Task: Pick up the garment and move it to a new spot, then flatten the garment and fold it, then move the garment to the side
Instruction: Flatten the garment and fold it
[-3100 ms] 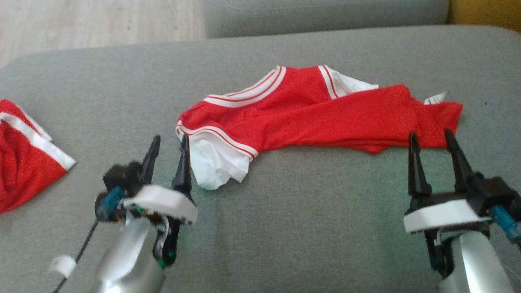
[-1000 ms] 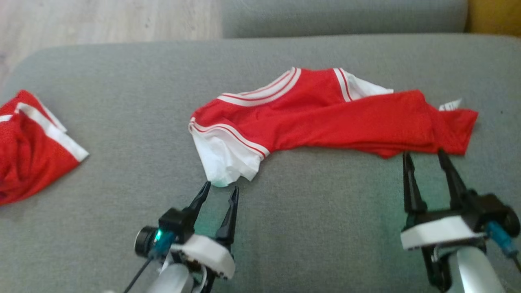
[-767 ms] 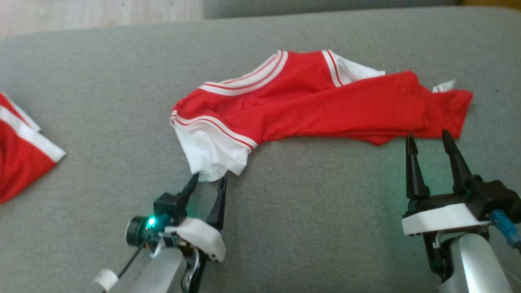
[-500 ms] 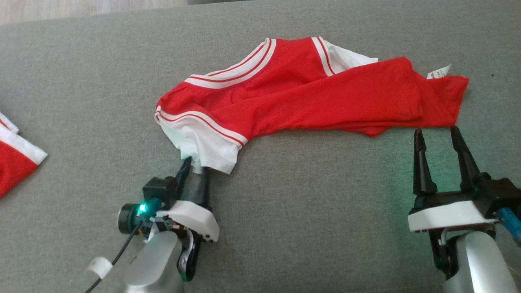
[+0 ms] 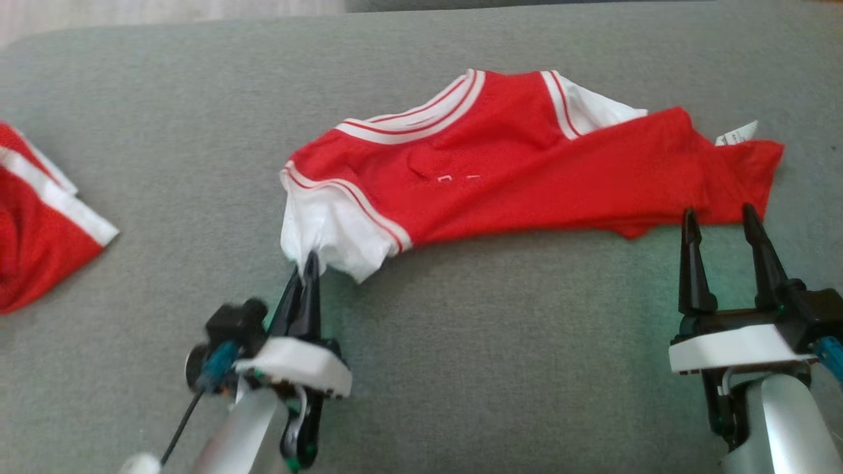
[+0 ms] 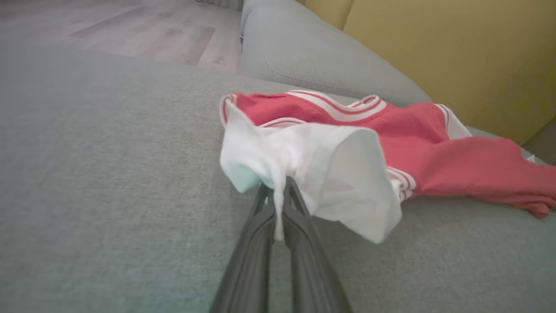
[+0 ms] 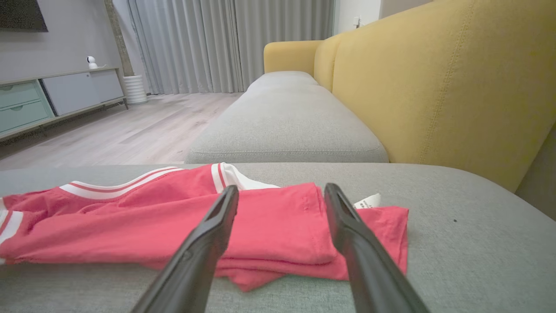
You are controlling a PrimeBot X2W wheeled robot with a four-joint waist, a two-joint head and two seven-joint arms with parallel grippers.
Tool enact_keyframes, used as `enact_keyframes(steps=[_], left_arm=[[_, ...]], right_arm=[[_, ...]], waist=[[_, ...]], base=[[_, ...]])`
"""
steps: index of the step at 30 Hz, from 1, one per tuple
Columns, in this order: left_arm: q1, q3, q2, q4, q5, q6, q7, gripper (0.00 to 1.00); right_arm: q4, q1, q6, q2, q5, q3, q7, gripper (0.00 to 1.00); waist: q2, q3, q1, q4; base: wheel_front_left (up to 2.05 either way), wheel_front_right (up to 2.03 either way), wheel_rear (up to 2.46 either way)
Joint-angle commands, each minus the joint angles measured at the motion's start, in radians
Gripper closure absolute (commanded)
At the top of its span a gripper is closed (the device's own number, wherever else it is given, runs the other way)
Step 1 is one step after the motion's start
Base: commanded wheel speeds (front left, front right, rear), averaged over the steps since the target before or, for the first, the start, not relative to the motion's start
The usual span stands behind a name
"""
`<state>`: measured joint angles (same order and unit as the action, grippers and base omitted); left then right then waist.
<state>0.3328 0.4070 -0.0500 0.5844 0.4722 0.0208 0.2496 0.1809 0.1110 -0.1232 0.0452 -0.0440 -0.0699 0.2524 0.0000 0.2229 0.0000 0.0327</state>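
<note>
The garment is a red jersey with white sleeves and striped trim, lying crumpled across the grey sofa cushion. My left gripper is shut on the edge of its white sleeve; in the left wrist view the white sleeve is pinched between the closed fingers and lifted a little. My right gripper stands open just short of the garment's near right edge. In the right wrist view the garment lies beyond the spread right gripper.
A second red and white garment lies at the cushion's left edge. A yellow sofa back rises on the right, another grey cushion lies beyond, and wooden floor past that.
My left gripper moved to the white sleeve's tip, closed on it, and the sleeve has bunched and lifted slightly. The head camera shifted. The right gripper stayed open by the garment's edge.
</note>
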Motion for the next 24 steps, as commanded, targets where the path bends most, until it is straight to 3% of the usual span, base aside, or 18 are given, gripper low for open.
enact_keyframes(steps=[1, 9, 10, 11, 12, 24], left_arm=[[-0.043, -0.053, -0.015, -0.059, 0.021, 0.005, 0.012, 1.0], [-0.159, -0.101, -0.012, -0.087, 0.141, -0.02, -0.026, 1.0], [-0.163, -0.102, -0.011, -0.076, 0.151, -0.02, -0.033, 0.77], [-0.165, -0.101, -0.011, -0.063, 0.151, -0.017, -0.035, 0.22], [-0.167, -0.106, -0.011, -0.054, 0.156, -0.012, -0.033, 0.0], [-0.221, -0.193, -0.064, -0.083, 0.133, 0.035, 0.009, 0.0]], right_arm=[[-0.028, 0.011, -0.008, 0.005, 0.0, 0.019, 0.009, 0.0], [-0.011, 0.001, -0.008, 0.005, 0.001, 0.015, 0.009, 0.0], [-0.008, 0.0, -0.008, 0.005, 0.001, 0.016, 0.009, 0.0], [-0.004, -0.002, -0.008, 0.005, 0.0, 0.018, 0.009, 0.0], [-0.002, -0.003, -0.008, 0.005, 0.0, 0.019, 0.009, 0.0], [-0.004, -0.057, -0.008, 0.005, 0.003, -0.01, 0.009, 0.0]], waist=[[0.0, -0.015, 0.0, 0.022], [0.0, -0.047, 0.0, 0.048], [0.0, -0.052, 0.0, 0.048], [0.0, -0.058, 0.0, 0.048], [0.0, -0.062, 0.0, 0.048], [0.0, -0.136, 0.0, 0.045]], base=[[0.0, 0.0, 0.0], [0.0, 0.0, 0.0], [0.0, 0.0, 0.0], [0.0, 0.0, 0.0], [0.0, 0.0, 0.0], [0.0, 0.0, 0.0]])
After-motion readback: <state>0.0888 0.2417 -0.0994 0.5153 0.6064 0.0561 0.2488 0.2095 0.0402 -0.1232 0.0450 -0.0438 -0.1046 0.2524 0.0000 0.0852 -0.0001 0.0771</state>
